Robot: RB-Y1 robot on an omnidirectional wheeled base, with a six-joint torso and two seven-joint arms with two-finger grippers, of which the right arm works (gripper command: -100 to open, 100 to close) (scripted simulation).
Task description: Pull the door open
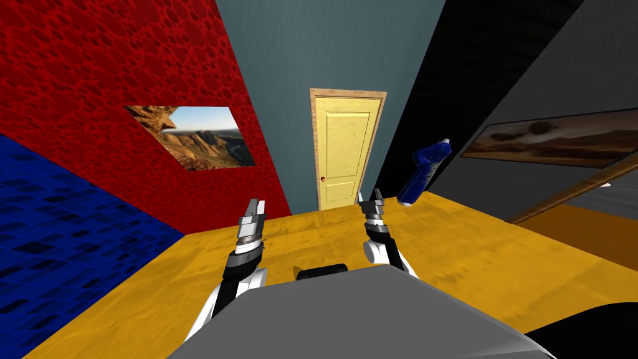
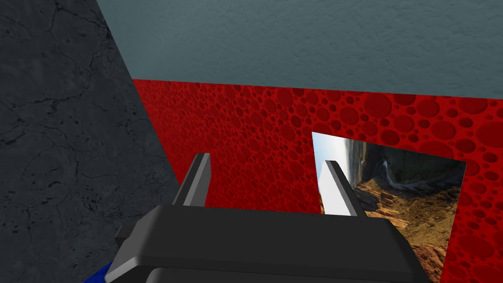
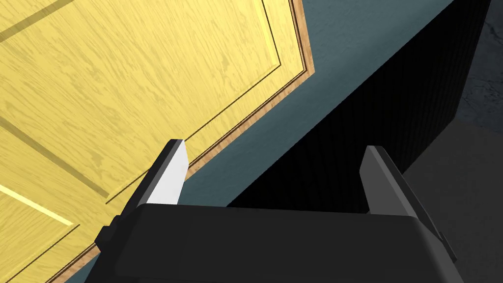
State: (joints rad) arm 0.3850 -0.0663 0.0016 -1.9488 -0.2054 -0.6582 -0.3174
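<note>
Yellow panelled door (image 1: pixel 346 149), shut in its wooden frame, at the far end of the orange floor (image 1: pixel 473 249) — small knob (image 1: pixel 323 179) on its left edge. Both grippers hang well short of it. Right gripper (image 1: pixel 370 198): fingers wide apart, holding nothing, aimed at the door's frame edge. Left gripper (image 1: pixel 255 209): likewise wide and empty. A blue bottle (image 1: pixel 425 169) stands right of the door, beside the black wall (image 1: pixel 436 81) — off the direct line.
</note>
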